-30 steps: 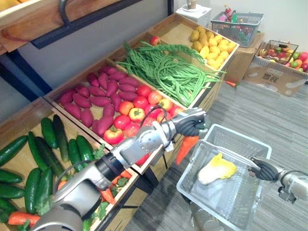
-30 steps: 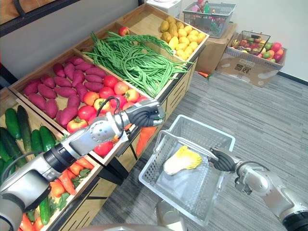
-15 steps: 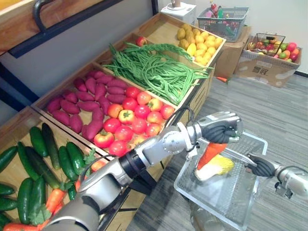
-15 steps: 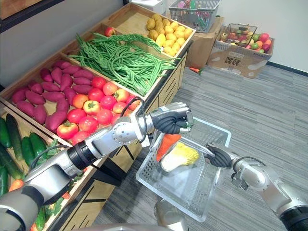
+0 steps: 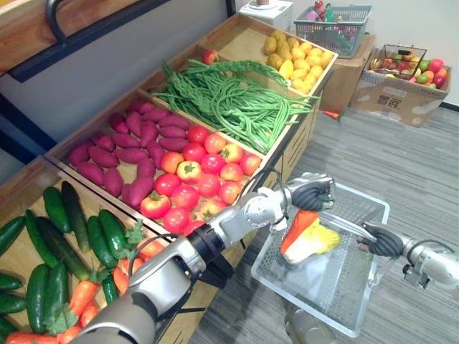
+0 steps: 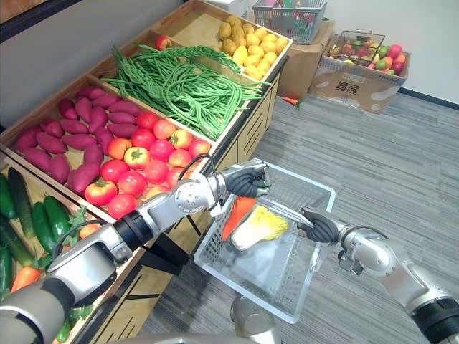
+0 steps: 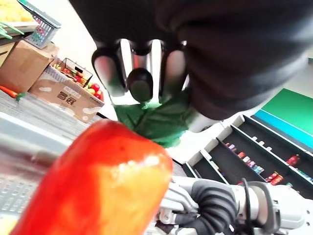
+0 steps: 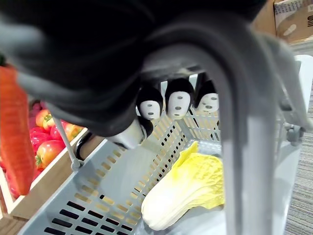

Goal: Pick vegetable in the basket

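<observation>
Carrot (image 5: 296, 226) dangles beneath left robot hand (image 5: 310, 195), gripped by top, over basket (image 5: 337, 281)

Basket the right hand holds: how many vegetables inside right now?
1: a yellow-white cabbage lies on the basket floor. An orange carrot hangs beside it from the left hand, gripped by its green top, not yet released. Nothing looks hidden.

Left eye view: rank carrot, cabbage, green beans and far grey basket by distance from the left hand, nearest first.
1. carrot: gripped by the left hand, hanging below it.
2. cabbage: lying in the white basket, just under the hand.
3. green beans: crate on the stand, further back.
4. grey basket: at the far end, beyond the stand.
</observation>
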You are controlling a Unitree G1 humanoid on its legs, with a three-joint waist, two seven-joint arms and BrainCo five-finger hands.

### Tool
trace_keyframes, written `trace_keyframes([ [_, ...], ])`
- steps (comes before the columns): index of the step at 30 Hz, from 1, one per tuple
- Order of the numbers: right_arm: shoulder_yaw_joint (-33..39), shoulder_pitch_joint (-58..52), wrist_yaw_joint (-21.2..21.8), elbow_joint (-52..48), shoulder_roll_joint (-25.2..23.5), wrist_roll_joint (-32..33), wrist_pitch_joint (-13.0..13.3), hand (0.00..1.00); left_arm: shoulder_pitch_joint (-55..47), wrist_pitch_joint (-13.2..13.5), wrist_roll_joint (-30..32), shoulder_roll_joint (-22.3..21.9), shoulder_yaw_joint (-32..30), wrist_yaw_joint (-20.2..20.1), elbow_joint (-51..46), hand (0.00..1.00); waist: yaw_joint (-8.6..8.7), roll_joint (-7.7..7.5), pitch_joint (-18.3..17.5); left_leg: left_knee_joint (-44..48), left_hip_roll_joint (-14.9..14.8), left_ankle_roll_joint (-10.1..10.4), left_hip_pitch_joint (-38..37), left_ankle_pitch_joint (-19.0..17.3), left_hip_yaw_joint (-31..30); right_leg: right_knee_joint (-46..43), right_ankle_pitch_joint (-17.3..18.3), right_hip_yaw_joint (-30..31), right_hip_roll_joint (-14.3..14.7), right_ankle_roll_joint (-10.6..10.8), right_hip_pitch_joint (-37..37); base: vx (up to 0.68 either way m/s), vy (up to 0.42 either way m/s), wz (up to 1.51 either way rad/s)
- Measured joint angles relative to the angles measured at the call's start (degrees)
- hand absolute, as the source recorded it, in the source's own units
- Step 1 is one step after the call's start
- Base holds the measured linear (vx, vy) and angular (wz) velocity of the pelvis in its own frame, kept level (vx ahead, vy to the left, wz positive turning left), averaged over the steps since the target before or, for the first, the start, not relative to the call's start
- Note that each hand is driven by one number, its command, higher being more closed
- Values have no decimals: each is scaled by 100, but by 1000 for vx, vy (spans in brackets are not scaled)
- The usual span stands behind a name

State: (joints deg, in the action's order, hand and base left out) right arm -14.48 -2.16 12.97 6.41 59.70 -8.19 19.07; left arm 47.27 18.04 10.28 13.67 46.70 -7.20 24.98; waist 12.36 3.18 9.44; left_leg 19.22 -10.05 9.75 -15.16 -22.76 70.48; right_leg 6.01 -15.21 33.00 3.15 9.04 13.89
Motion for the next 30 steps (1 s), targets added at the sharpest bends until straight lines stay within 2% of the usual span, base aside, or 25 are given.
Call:
trace_keyframes([
  [16,3,23,5,-1,0,32,-13,100,-156,21,442,-234,1,139,846,100,42,-30,19,87,-72,-29,204,-31,-157,1,13,-134,-27,-16,140,46,5,4],
  [22,4,23,10,-1,0,31,-32,100,-157,22,443,-275,-44,235,1014,100,58,-92,57,86,-69,-31,220,-32,-173,1,14,-145,-32,-16,154,29,8,1],
  [30,6,23,10,0,0,27,-33,100,-159,20,395,-344,-99,223,1127,100,145,-100,61,93,-78,-34,295,-33,-214,1,21,-186,-40,-26,210,50,10,2],
])
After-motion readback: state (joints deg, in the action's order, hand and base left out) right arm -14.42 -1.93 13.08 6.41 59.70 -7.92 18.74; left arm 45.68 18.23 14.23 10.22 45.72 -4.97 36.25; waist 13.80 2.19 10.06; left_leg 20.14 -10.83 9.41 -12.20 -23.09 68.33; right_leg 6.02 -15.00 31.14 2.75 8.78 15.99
